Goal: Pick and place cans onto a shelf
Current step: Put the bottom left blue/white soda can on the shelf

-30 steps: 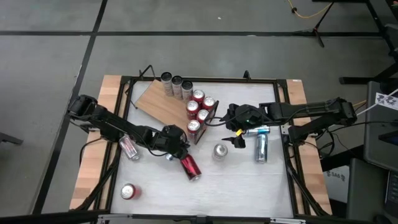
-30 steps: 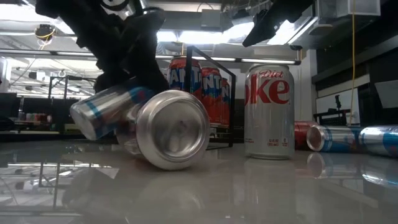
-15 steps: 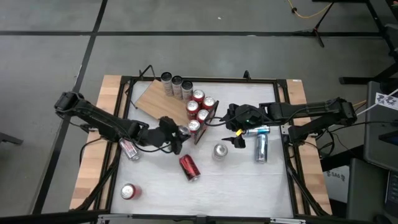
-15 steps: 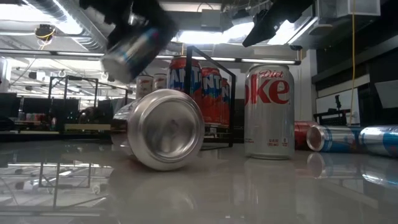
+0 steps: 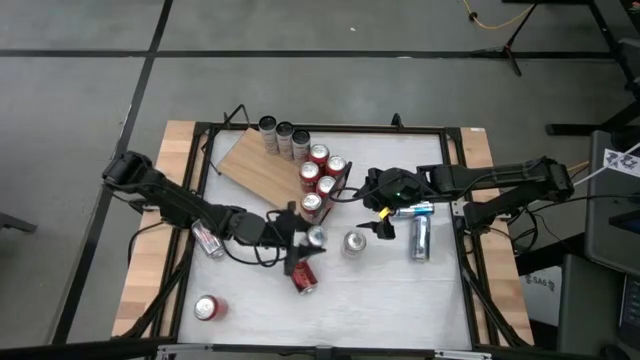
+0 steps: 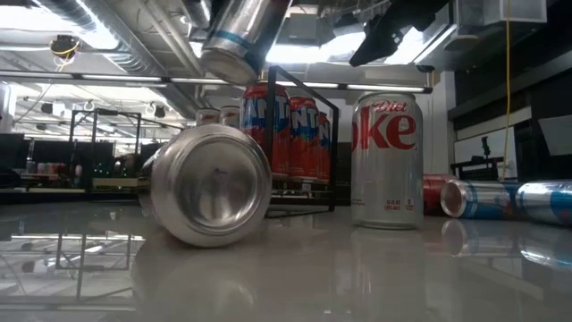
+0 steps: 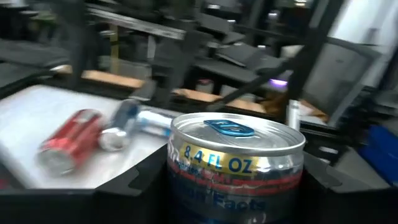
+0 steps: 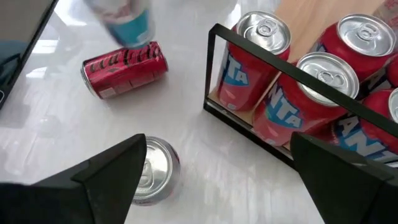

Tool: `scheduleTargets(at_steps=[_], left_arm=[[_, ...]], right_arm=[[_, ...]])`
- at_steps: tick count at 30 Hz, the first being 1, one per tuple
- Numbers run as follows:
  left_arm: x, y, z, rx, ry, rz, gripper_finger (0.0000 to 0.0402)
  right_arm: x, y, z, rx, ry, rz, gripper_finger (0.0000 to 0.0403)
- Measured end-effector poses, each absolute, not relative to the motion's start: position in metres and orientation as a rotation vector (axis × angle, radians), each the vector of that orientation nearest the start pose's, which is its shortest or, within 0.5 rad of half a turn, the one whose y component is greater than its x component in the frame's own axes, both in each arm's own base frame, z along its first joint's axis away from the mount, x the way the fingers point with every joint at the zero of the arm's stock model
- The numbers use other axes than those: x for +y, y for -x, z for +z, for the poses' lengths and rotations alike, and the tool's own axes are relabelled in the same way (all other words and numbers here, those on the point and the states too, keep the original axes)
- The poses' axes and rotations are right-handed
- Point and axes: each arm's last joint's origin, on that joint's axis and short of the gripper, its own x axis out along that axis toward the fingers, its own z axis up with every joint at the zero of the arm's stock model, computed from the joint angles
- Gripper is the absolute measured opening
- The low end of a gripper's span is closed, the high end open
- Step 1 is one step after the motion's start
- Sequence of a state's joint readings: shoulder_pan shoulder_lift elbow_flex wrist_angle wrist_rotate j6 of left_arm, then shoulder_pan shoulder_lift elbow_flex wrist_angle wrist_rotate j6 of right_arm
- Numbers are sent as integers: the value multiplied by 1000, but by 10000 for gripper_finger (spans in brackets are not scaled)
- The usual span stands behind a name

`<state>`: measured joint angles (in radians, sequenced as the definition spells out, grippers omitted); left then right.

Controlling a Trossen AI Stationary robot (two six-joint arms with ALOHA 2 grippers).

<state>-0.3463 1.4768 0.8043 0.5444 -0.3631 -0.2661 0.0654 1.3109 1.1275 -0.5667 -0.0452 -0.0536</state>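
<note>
The left gripper holds a slim silver and blue can between its fingers, lifted above the white table, just in front of the shelf. In the low view this can hangs tilted in the air above a red can that lies on its side. The shelf carries three slim cans along its far edge and five red cans standing by the black frame. The right gripper hangs with its fingers wide apart and holds nothing, near an upright silver can. Three more cans lie beside the right arm.
</note>
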Motion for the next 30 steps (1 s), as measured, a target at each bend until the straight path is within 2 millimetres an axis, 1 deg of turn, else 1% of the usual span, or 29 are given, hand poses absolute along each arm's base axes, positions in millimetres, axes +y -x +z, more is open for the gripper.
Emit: scheduleTargets(at_steps=[5, 9, 12, 16, 20, 23, 30], left_arm=[[-97, -312, 242, 111, 227, -95, 216], [-94, -314, 240, 129, 237, -181, 216], [-92, -315, 240, 132, 240, -218, 216], [-87, -316, 240, 131, 243, -232, 216], [-83, -317, 240, 134, 245, -253, 216], [-81, -318, 241, 128, 247, -258, 216], [-77, -319, 242, 122, 274, -286, 216]], right_arm=[[20, -277, 310, 699, 49, 129, 390], [24, -281, 317, 615, 21, 237, 390], [33, -284, 323, 534, 26, 341, 390], [53, -286, 332, 419, 116, 419, 390], [73, -285, 339, 315, 227, 431, 390], [83, -284, 343, 261, 295, 414, 390], [83, -286, 345, 225, 327, 410, 390]])
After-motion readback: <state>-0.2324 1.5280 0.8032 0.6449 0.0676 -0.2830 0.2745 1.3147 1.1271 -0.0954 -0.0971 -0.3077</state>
